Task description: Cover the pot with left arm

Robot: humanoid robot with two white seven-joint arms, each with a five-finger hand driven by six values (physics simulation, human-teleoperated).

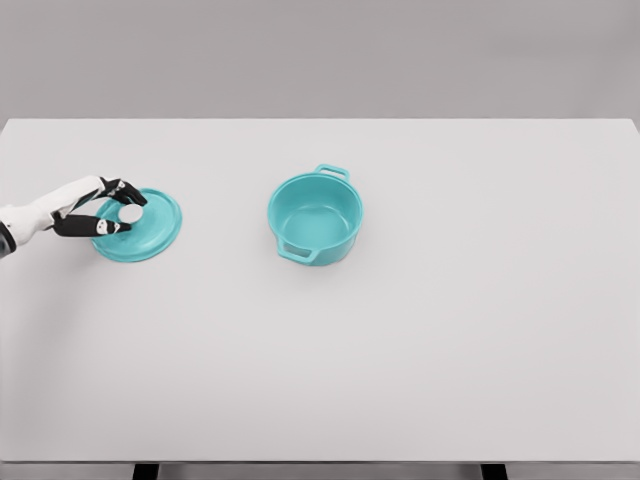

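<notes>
Pot (315, 218) sits uncovered mid-tabletop; lid (150, 232) lies flat near the left edge, left hand (100, 212) curled round its white knob (130, 213). Lift and carry-over still to do.

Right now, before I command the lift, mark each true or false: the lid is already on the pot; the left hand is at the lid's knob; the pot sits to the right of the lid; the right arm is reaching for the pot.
1. The lid is already on the pot. False: it lies flat on the table, apart from the open pot.
2. The left hand is at the lid's knob. True: its fingers are around the white knob.
3. The pot sits to the right of the lid. True.
4. The right arm is reaching for the pot. False: no right arm is in view.
</notes>
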